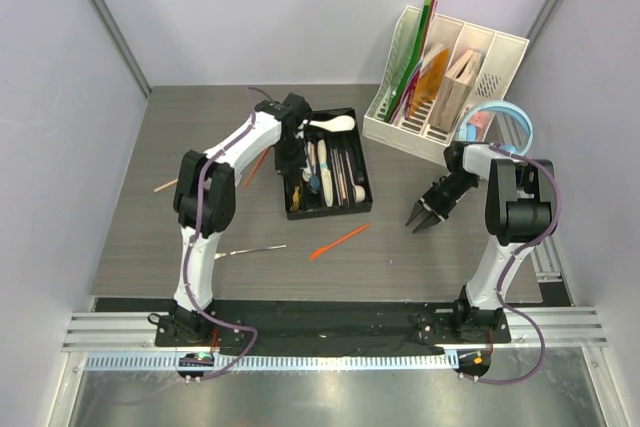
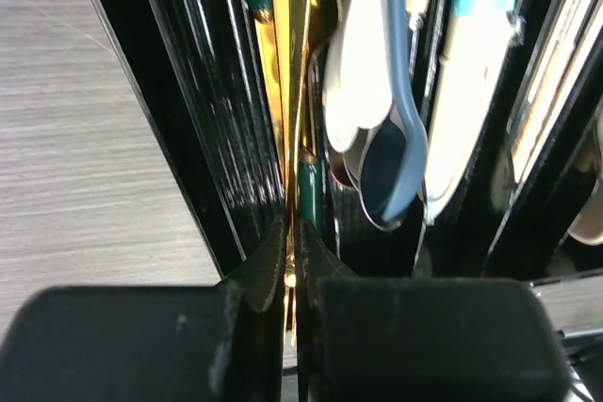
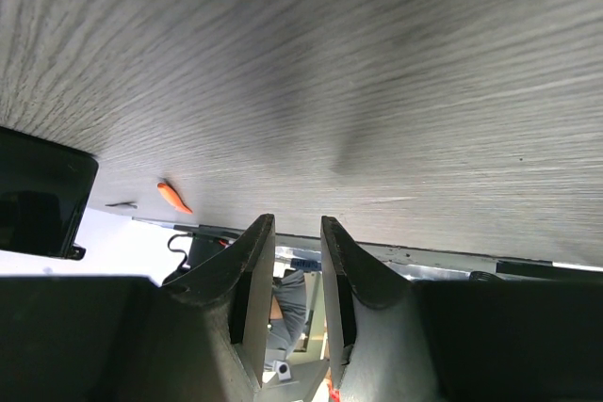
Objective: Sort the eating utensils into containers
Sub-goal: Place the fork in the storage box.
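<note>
The black tray (image 1: 366,185) lies mid-table and holds several utensils, among them a white ceramic spoon (image 1: 335,125). My left gripper (image 1: 292,154) hangs over the tray's left compartment, shut on a thin gold utensil (image 2: 287,91) that runs lengthwise along the compartment. Beside it in the left wrist view lie a blue spoon (image 2: 400,138) and white spoons (image 2: 358,72). An orange utensil (image 1: 338,242) and a steel utensil (image 1: 250,250) lie on the table in front of the tray. My right gripper (image 1: 420,219) hovers to the right of the tray, open, with nothing between its fingers.
A white slotted organiser (image 1: 445,72) stands at the back right, with light-blue headphones (image 1: 505,122) beside it. Left of the tray lie an orange stick (image 1: 255,167) and a wooden one (image 1: 165,186). The right wrist view catches a corner of the tray (image 3: 38,195) and the broad end of an orange utensil.
</note>
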Available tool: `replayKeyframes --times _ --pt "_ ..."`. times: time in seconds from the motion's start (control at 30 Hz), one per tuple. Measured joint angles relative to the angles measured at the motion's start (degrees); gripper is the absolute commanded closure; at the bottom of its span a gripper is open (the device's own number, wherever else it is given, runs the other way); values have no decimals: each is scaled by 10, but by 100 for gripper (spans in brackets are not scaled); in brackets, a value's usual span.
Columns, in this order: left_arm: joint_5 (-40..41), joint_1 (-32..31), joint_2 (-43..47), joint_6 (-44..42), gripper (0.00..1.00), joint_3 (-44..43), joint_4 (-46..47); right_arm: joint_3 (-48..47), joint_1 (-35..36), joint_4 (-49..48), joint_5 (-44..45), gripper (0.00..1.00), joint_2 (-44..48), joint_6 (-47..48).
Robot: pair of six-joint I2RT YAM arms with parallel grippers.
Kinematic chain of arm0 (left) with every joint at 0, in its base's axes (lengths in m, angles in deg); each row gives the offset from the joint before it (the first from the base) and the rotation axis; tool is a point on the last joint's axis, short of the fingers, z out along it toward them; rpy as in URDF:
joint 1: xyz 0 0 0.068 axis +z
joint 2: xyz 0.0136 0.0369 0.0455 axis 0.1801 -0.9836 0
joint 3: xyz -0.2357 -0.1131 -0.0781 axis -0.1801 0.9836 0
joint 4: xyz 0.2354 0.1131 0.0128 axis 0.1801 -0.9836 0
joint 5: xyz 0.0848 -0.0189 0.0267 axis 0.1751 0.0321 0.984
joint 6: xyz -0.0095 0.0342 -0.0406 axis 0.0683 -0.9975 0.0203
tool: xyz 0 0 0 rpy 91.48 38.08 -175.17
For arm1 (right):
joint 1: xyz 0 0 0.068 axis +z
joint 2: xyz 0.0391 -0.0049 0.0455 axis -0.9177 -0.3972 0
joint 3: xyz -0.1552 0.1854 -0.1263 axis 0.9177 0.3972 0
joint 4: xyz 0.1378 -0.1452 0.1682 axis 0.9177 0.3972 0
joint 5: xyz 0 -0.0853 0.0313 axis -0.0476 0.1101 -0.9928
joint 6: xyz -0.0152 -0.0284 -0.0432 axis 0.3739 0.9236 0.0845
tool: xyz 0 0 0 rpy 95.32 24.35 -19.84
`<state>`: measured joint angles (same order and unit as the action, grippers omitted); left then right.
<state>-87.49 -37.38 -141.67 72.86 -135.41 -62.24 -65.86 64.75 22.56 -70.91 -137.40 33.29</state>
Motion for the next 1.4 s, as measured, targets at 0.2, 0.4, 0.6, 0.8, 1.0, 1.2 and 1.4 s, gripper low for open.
replayKeyframes --times 0.2,0.4,0.6,0.8,1.0,1.2,1.4 --pt "3 4 -21 2 86 -8 -4 0 0 2 0 68 -5 1" --pt "4 4 -21 -1 70 -6 -4 -1 0 3 0 68 -16 2" --pt "13 3 17 -13 69 16 17 -15 0 4 0 68 -23 2" --pt "55 -15 93 -68 67 4 26 -25 0 5 0 68 -23 2" --pt "61 -145 167 -166 67 39 46 -26 0 6 0 69 -27 2" --pt "57 -291 157 -226 67 145 49 -27 0 7 0 69 -37 3" --pt "66 -281 105 -257 65 152 54 -27 0 7 1 69 -37 4"
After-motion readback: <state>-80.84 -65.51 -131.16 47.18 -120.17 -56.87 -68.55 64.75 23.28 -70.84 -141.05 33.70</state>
